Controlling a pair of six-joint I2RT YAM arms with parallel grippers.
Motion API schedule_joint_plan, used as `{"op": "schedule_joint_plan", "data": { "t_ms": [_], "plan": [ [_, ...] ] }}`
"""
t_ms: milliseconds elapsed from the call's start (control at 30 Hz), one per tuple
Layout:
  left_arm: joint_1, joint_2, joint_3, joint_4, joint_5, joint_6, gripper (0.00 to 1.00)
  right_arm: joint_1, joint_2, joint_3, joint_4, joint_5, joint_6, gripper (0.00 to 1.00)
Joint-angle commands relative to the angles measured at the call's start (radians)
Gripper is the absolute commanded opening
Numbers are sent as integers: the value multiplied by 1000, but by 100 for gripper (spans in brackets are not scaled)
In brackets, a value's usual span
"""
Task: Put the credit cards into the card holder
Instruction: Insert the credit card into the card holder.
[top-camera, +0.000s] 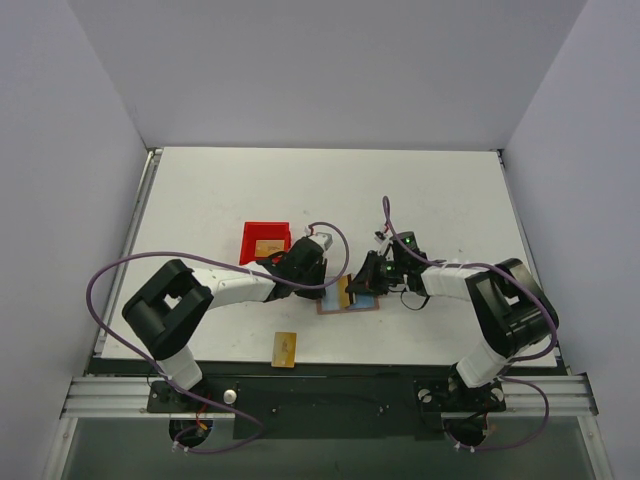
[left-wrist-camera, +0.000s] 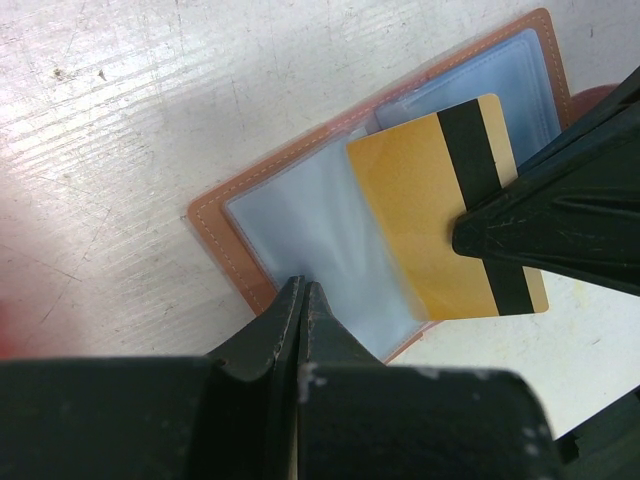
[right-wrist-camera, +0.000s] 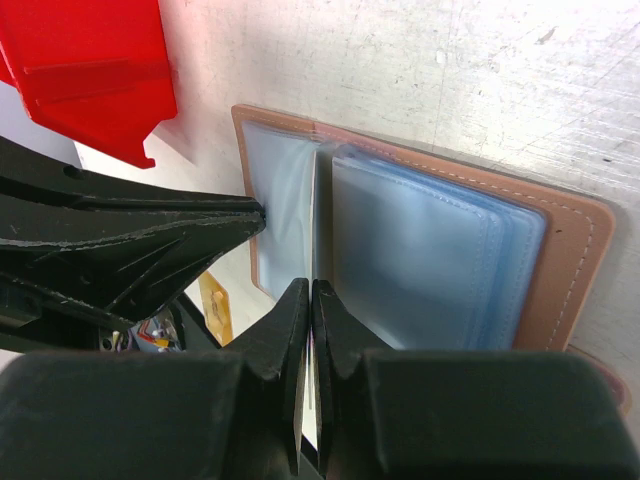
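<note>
Left claw (left-wrist-camera: 302, 290), pressed together, steadies the open card holder (left-wrist-camera: 212, 218) by its sleeve (left-wrist-camera: 300, 215); right claw (right-wrist-camera: 310, 290) pinches a gold credit card (left-wrist-camera: 420, 210), presenting it for insertion.

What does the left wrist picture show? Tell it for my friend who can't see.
A gold credit card with a dark stripe, gripped by the right claw, is held over the clear blue sleeves of an open brown card holder on a white table. At the bottom, the shut left claw pinches a sleeve at the holder's near edge.
</note>
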Motion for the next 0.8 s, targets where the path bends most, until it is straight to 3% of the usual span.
{"op": "schedule_joint_plan", "data": {
  "t_ms": [0, 400, 767],
  "plan": [
    [2, 34, 7, -14, -9, 1, 0, 3, 3, -18, 53, -48, 14, 0],
    [3, 36, 7, -17, -9, -2, 0, 3, -13, -51, 55, -48, 23, 0],
    [3, 40, 2, -15, -6, -1, 0, 3, -56, -56, -71, 55, -36, 0]
  ]
}}
